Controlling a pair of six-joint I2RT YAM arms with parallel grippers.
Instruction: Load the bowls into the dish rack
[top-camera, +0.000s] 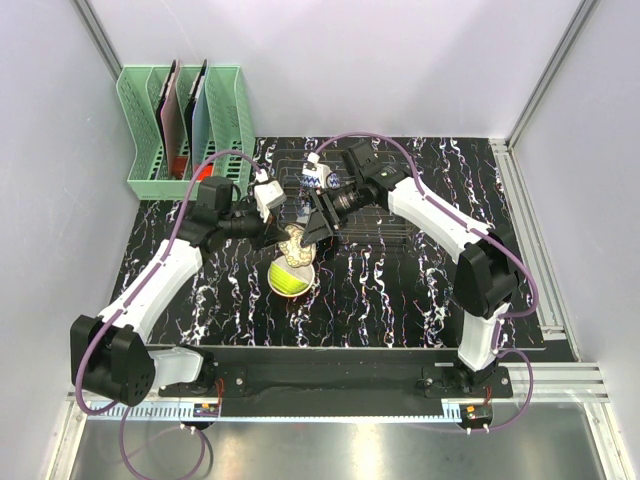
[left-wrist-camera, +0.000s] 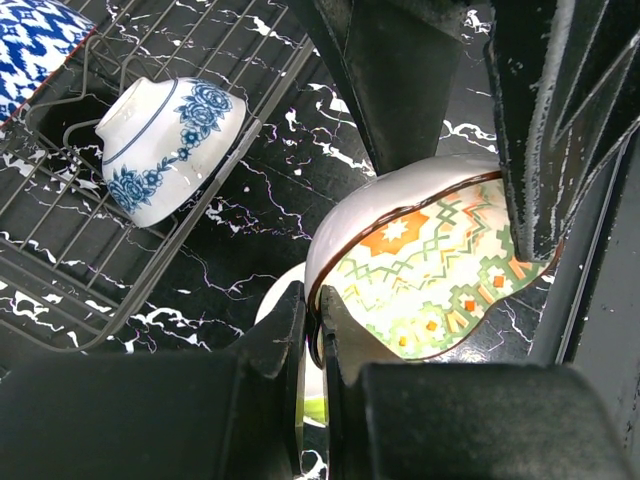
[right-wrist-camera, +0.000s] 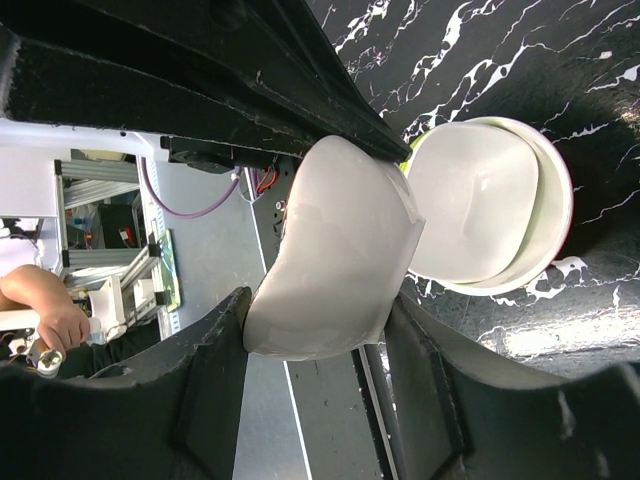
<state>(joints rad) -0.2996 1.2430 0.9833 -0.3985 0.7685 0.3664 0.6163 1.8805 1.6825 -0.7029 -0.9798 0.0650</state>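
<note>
Mostly white bowl (left-wrist-camera: 430, 270), orange-green zigzag pattern inside, brown rim.

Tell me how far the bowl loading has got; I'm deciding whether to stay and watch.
Done: a white bowl with blue flowers lies in the dark wire dish rack, a second blue-patterned bowl apparently beside it. In hand: the left fingers pinch the rim of the white bowl with orange-green pattern, and the right fingers flank it. Left: the nested bowls on the black marbled table, a lime green bowl among them.
</note>
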